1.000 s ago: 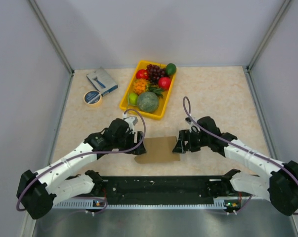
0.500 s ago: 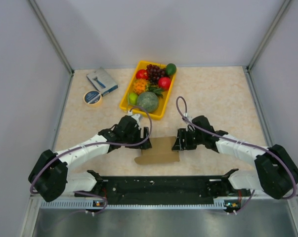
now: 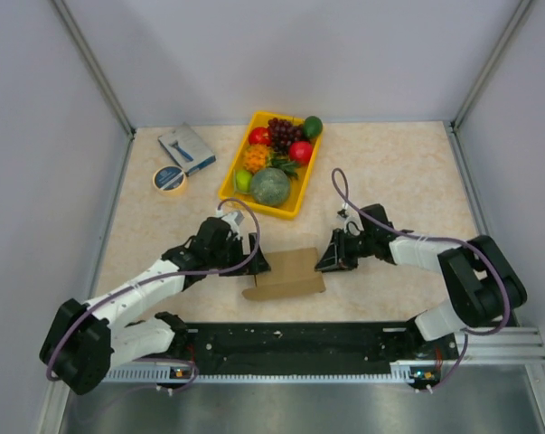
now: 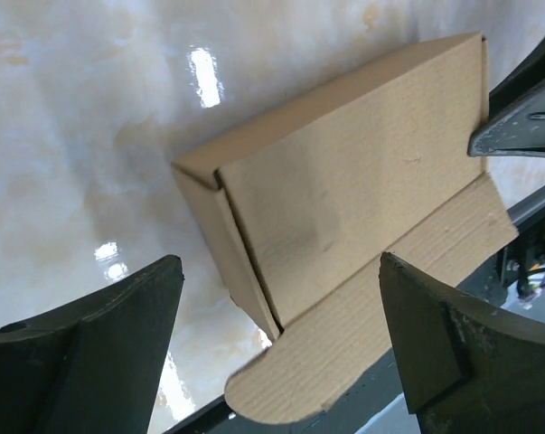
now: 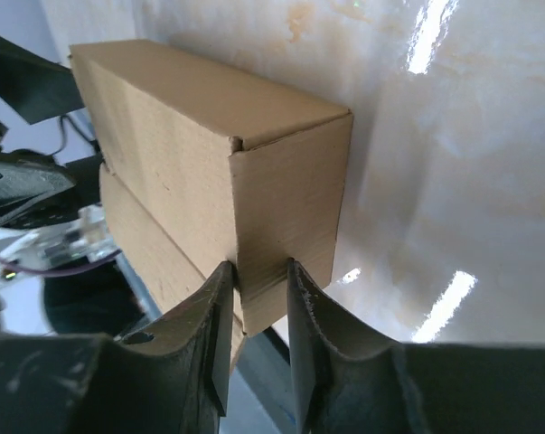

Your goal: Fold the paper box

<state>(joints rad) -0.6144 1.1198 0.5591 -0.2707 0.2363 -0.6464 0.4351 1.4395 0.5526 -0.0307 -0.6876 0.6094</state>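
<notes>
Now, with right gripper pinched on the paper box, tuck the loose flap using the wide-spread left gripper.

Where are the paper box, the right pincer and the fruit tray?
paper box (image 3: pixel 288 269), top view, on its upper brown panel.
right pincer (image 5: pixel 257 271), right wrist view, midway between its fingertips, at the box's end corner.
yellow fruit tray (image 3: pixel 239 200), top view, on its near rim.
</notes>
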